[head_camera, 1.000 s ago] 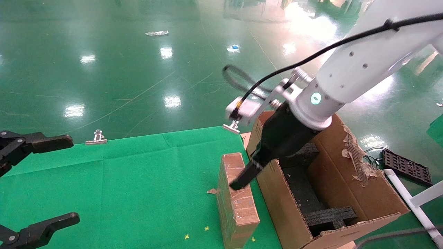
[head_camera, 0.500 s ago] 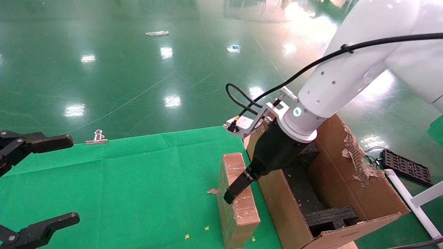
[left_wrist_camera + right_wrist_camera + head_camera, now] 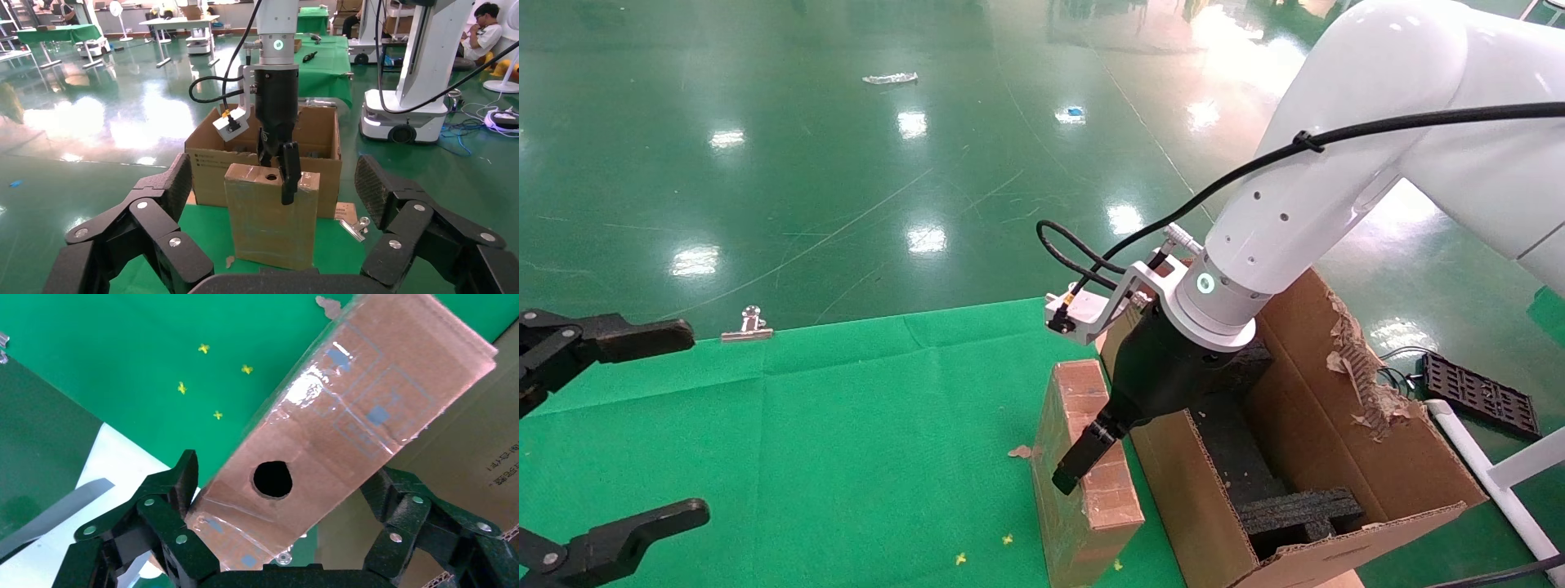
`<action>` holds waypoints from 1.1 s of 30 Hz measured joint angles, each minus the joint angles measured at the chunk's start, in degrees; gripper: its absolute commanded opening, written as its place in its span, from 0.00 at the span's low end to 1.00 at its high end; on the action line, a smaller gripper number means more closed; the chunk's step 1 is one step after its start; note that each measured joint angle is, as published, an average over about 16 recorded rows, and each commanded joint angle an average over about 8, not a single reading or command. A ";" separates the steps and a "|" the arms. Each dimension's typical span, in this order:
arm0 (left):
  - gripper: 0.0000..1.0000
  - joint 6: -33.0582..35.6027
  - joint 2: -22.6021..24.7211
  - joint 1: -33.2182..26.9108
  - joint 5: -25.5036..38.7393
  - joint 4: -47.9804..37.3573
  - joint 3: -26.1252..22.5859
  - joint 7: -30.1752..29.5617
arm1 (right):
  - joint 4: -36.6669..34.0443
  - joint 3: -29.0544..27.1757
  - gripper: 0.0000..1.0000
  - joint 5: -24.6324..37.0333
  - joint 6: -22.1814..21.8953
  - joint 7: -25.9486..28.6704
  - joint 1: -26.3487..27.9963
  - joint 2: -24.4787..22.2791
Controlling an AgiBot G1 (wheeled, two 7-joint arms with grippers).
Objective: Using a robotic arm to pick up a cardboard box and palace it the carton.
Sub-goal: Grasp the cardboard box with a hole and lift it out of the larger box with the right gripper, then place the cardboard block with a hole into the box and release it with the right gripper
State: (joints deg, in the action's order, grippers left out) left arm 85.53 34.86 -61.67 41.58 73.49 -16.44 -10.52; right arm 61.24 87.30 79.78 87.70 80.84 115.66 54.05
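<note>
The cardboard box, slim, brown and taped, stands upright on the green cloth right beside the carton. The robotic arm's right gripper is lowered over the box's top, open, with its jaws astride the box. One finger lies against the box's left face; the other is hidden behind the box. In the right wrist view the gripper frames the holed top of the box, which lies skewed between the jaws. In the left wrist view the box stands before the carton. My left gripper is open and idle at the far left.
The carton holds black foam inserts and has a torn right flap. Binder clips sit on the cloth's far edge. A cardboard chip lies left of the box. A black tray and a white pipe are at the right.
The right arm has come down and toward me, its finger sliding lower along the box's left face. The box's top has shifted slightly toward the carton. The left arm has not moved.
</note>
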 measured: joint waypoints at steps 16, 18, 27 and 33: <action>0.00 -0.03 -0.03 -0.01 -0.04 0.00 -0.06 0.03 | 1.77 0.94 0.00 0.81 -0.10 0.59 -0.08 -0.29; 0.00 -0.03 -0.03 -0.01 -0.05 0.00 -0.07 0.03 | 2.04 0.95 0.00 1.05 -0.30 0.48 0.09 -0.37; 0.00 -0.05 -0.04 -0.02 -0.07 0.00 -0.10 0.05 | 4.86 -2.19 0.00 0.21 -5.04 -4.50 2.02 -4.67; 0.00 -0.05 -0.05 -0.03 -0.09 0.00 -0.13 0.06 | 5.19 -7.03 0.00 -1.91 -10.52 -12.01 4.85 -10.97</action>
State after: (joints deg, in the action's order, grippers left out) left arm 85.48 34.81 -61.70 41.49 73.49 -16.57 -10.46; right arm 66.43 80.28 77.87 77.18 68.84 120.51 43.07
